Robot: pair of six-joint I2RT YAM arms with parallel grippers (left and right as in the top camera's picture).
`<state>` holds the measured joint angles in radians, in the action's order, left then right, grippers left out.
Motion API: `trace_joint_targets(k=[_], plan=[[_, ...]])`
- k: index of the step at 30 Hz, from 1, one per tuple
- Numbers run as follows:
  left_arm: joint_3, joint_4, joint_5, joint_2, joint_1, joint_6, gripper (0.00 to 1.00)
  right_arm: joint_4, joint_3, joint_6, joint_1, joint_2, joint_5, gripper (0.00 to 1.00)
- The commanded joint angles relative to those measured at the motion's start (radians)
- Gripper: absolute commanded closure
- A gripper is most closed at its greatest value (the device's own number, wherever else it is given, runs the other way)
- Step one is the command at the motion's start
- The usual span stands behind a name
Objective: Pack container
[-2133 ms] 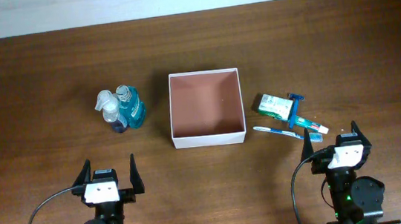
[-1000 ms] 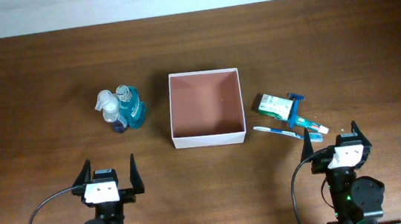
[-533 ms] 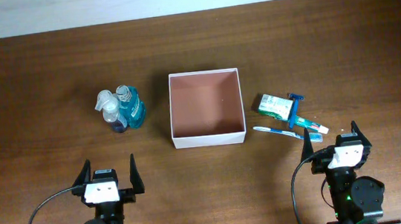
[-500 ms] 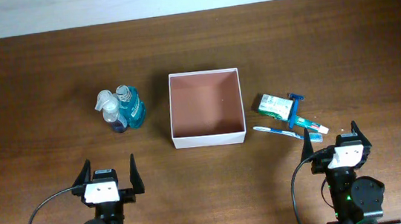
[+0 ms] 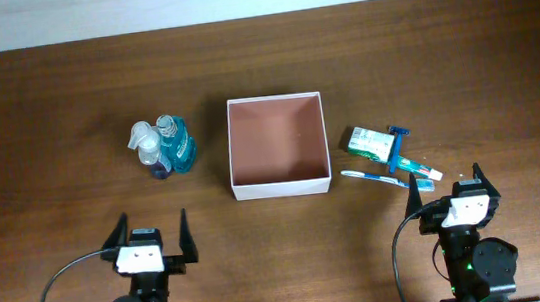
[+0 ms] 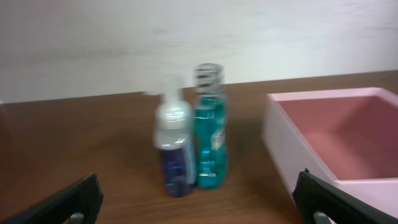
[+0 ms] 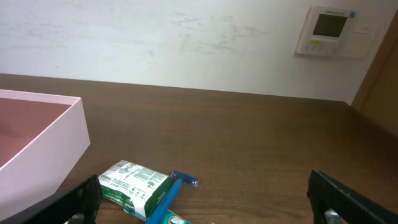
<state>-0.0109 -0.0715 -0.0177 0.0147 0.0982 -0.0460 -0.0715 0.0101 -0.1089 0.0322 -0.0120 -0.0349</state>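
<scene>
My left claw [image 5: 150, 224] is wide open w/ nothing in it, raised at the near edge of the table [image 5: 45, 114]. My right claw [image 5: 444, 179] is wide open too. The container [image 5: 282, 185] sits in the middle, btw both claws & further back. Teal bottle [image 5: 178, 149] & white-top bottle [image 5: 148, 147] stand touching on its left. Green box [image 5: 368, 142] & toothbrush [image 5: 373, 175] lie on its right
</scene>
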Motion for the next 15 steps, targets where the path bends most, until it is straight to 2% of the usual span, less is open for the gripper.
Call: trace_joint_targets(k=[1, 3, 6, 10, 15], plan=[[0.001, 0.018, 0.285, -0.008, 0.004, -0.015, 0.01, -0.008, -0.005, 0.001, 0.007, 0.006, 0.005, 0.01], [0.001, 0.062, 0.452, -0.008, 0.004, -0.016, 0.01, -0.008, -0.005, 0.001, 0.007, 0.006, 0.005, 0.01], [-0.009, 0.166, 0.583, -0.008, 0.004, -0.015, 0.01, -0.008, -0.005, 0.001, 0.007, 0.006, 0.005, 0.02], [-0.115, 0.197, 0.602, 0.000, 0.004, 0.003, 0.01, -0.008, -0.005, 0.001, 0.007, 0.006, 0.005, 0.02], [-0.357, 0.090, 0.596, 0.115, 0.004, -0.013, 0.01, -0.008, -0.005, 0.001, 0.007, 0.006, 0.005, 0.02]])
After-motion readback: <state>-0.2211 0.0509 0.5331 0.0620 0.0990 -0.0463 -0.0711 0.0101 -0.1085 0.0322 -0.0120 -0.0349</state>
